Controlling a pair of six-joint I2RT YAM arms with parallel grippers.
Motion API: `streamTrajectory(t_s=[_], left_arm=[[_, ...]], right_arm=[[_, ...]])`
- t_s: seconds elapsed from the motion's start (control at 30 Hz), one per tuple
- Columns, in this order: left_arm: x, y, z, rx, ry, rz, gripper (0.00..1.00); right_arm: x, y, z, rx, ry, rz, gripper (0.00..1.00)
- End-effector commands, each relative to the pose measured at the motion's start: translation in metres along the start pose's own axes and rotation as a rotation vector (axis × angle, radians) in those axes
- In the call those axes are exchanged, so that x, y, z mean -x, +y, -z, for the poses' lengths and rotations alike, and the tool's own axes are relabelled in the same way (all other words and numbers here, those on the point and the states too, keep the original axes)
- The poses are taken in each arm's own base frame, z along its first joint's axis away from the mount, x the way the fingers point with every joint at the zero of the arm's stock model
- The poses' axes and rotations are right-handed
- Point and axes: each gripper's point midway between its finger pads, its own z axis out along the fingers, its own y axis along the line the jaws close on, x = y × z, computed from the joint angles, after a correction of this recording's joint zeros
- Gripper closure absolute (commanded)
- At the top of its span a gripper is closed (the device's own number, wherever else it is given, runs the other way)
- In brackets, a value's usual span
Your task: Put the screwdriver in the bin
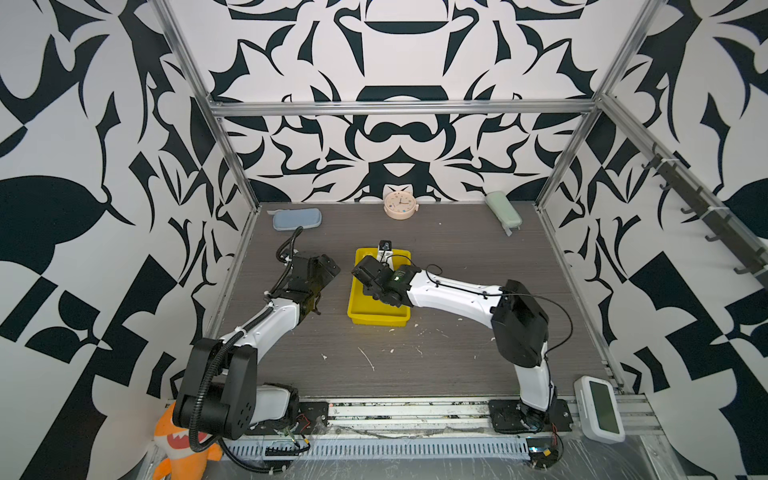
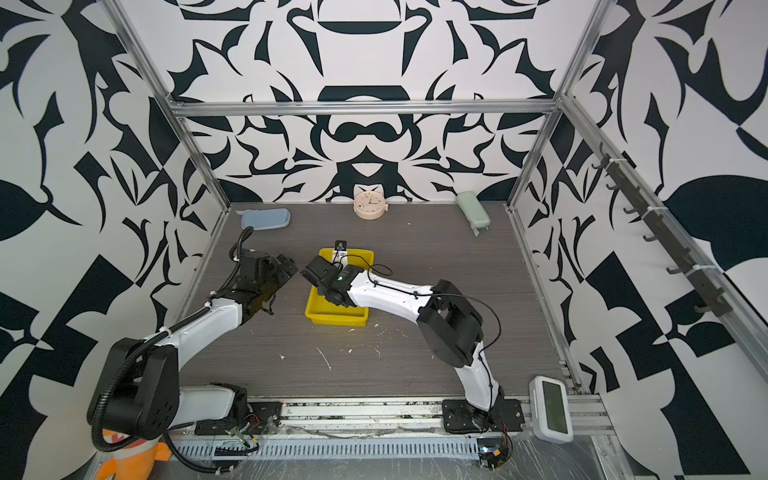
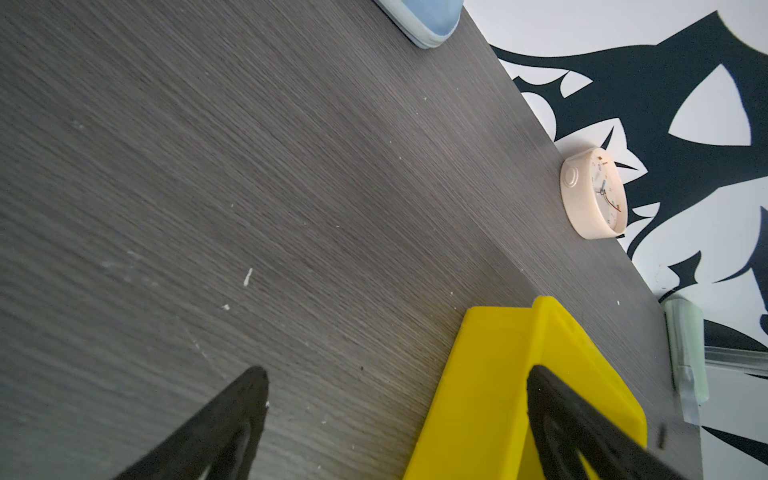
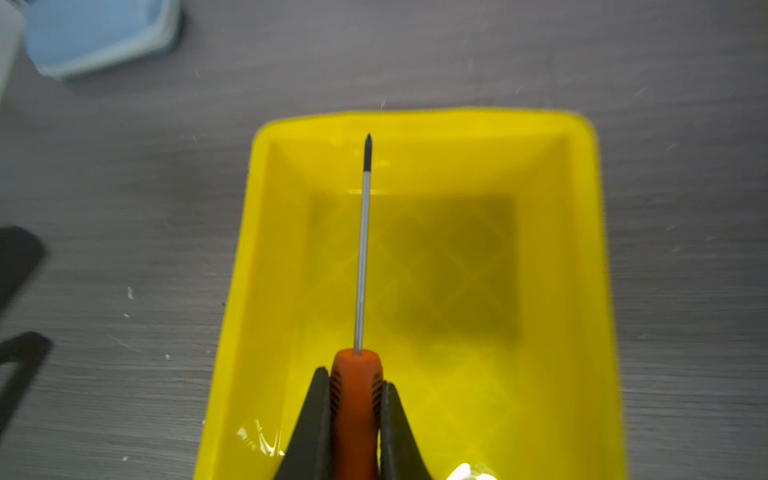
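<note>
Right gripper (image 4: 355, 376) clamped tight on orange handle of screwdriver (image 4: 360, 266), one jaw on each side. Screwdriver sits within outline of bin (image 4: 575, 257); height above floor hard to tell. Shaft runs along bin's long side, tip aimed away from gripper toward far end wall, just short of rim. Likely no sideways travel needed: bin floor lies straight below. Left gripper (image 3: 395, 386) spread wide, empty, near bin's side; right arm alone matters.

Light: bright, even, overhead.
Shadow: dark patch on the bin (image 4: 582, 291) floor.
Glare: white glints on its glossy inside.
Blur: bin rim and blue pouch (image 4: 99, 33) soft.
Edges: wide-angle stretch in both top views.
</note>
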Motion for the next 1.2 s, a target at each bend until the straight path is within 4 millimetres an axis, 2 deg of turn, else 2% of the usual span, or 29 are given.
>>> streamTrajectory(t_s=[0.0, 0.07, 0.17, 0.27, 0.37, 0.4, 0.43, 0.47, 0.6, 0.63, 0.7, 0.77, 0.87, 0.93, 0.97, 1.0, 1.07, 1.1, 1.17], left_arm=[[0.012, -0.007, 0.005, -0.013, -0.029, 0.026, 0.00], [0.011, -0.007, 0.004, -0.011, -0.027, 0.029, 0.00], [0.011, -0.008, 0.004, -0.017, -0.021, 0.029, 0.00], [0.010, -0.007, 0.004, -0.012, -0.019, 0.029, 0.00], [0.010, -0.011, 0.005, -0.029, -0.015, 0.029, 0.00], [0.010, -0.011, 0.005, -0.030, -0.015, 0.027, 0.00], [0.010, -0.010, 0.005, -0.029, -0.015, 0.028, 0.00], [0.010, -0.010, 0.005, -0.027, -0.015, 0.027, 0.00], [0.011, -0.011, 0.007, -0.029, -0.019, 0.022, 0.00], [0.010, -0.008, 0.006, -0.020, -0.019, 0.021, 0.00], [0.011, -0.008, 0.007, -0.016, -0.019, 0.020, 0.00], [0.012, -0.010, 0.009, -0.020, -0.019, 0.019, 0.00], [0.013, -0.008, 0.012, -0.018, -0.029, 0.014, 0.00], [0.014, -0.004, 0.012, -0.001, -0.038, 0.014, 0.00], [0.014, -0.003, 0.011, 0.004, -0.040, 0.014, 0.00], [0.019, -0.007, 0.019, -0.018, -0.060, 0.016, 0.00], [0.018, -0.006, 0.019, -0.015, -0.062, 0.018, 0.00], [0.018, -0.006, 0.020, -0.016, -0.062, 0.020, 0.00], [0.018, -0.007, 0.020, -0.025, -0.056, 0.023, 0.00]], right_arm=[[-0.001, 0.017, 0.001, 0.081, 0.068, -0.037, 1.00], [-0.012, 0.025, -0.010, 0.120, 0.127, -0.048, 1.00], [-0.023, 0.024, -0.020, 0.139, 0.214, -0.088, 1.00], [-0.022, 0.017, -0.026, 0.162, 0.255, -0.150, 1.00], [-0.013, 0.008, -0.021, 0.141, 0.223, -0.147, 0.91], [-0.009, 0.004, -0.018, 0.122, 0.209, -0.131, 0.87], [-0.004, 0.003, -0.014, 0.117, 0.197, -0.120, 0.77], [0.000, 0.006, -0.010, 0.129, 0.194, -0.106, 0.62], [0.014, 0.005, 0.007, 0.109, 0.203, -0.054, 0.15], [0.018, 0.005, 0.012, 0.107, 0.202, -0.026, 0.11], [0.031, 0.000, 0.027, 0.087, 0.174, 0.018, 0.10], [0.058, -0.021, 0.052, -0.002, 0.075, 0.066, 0.00], [0.101, -0.068, 0.100, -0.186, -0.110, 0.088, 0.00], [0.122, -0.102, 0.129, -0.289, -0.199, 0.093, 0.00], [0.129, -0.121, 0.143, -0.337, -0.237, 0.084, 0.00], [0.133, -0.134, 0.151, -0.365, -0.257, 0.078, 0.00], [0.136, -0.176, 0.168, -0.446, -0.324, 0.041, 0.00], [0.140, -0.190, 0.176, -0.463, -0.370, 0.041, 0.00], [0.141, -0.218, 0.180, -0.508, -0.498, 0.106, 0.00]])
